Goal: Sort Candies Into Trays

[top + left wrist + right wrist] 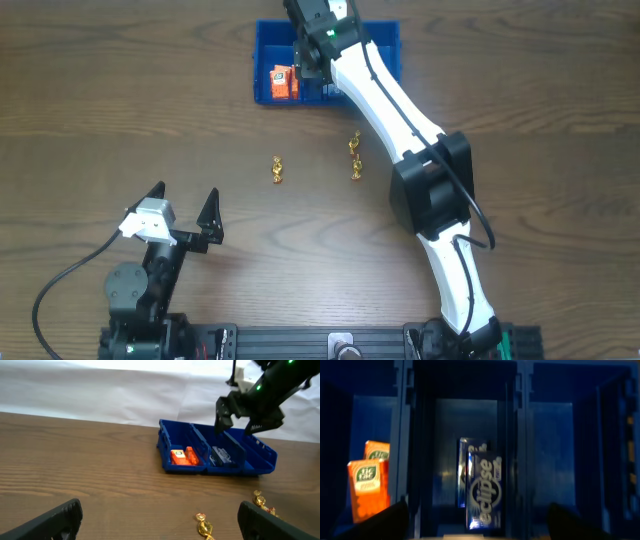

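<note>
A blue three-compartment tray stands at the table's far side. Two orange candy boxes lie in its left compartment and two dark blue gum packs in the middle one. My right gripper hangs open just above the middle compartment, over the gum packs, holding nothing; the left wrist view shows it over the tray too. Three gold-wrapped candies lie loose on the table: one at the centre, two to its right. My left gripper stands open near its base, far from everything.
The tray's third compartment has nothing in it. The right arm stretches diagonally over the table's right half, just right of the two right-hand candies. Bare wood table spreads left of the tray and candies.
</note>
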Available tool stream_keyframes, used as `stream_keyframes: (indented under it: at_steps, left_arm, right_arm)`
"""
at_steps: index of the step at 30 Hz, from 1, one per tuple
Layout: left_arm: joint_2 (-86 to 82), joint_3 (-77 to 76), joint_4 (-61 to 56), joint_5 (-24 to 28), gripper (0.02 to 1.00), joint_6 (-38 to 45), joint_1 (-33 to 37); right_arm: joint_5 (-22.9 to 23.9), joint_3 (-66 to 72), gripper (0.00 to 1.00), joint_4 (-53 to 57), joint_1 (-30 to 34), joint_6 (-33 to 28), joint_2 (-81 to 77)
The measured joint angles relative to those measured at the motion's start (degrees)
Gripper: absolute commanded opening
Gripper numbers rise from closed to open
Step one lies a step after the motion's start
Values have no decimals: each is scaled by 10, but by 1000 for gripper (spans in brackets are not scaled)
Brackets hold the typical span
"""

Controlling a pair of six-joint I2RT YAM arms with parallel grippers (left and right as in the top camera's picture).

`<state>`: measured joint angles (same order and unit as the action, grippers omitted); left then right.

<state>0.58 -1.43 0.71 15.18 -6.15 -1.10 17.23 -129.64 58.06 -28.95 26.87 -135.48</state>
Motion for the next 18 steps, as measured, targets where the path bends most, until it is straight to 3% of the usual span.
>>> stream_keyframes:
  at_steps: [7,18]
  left_arm:
    - [0,0,0,0,998,0,0]
    - [0,0,0,0,998,0,0]
  right_arm:
    - [-19,-29,985,77,-31,1,13]
    - [-107,-28,1000,189,-118,31,17]
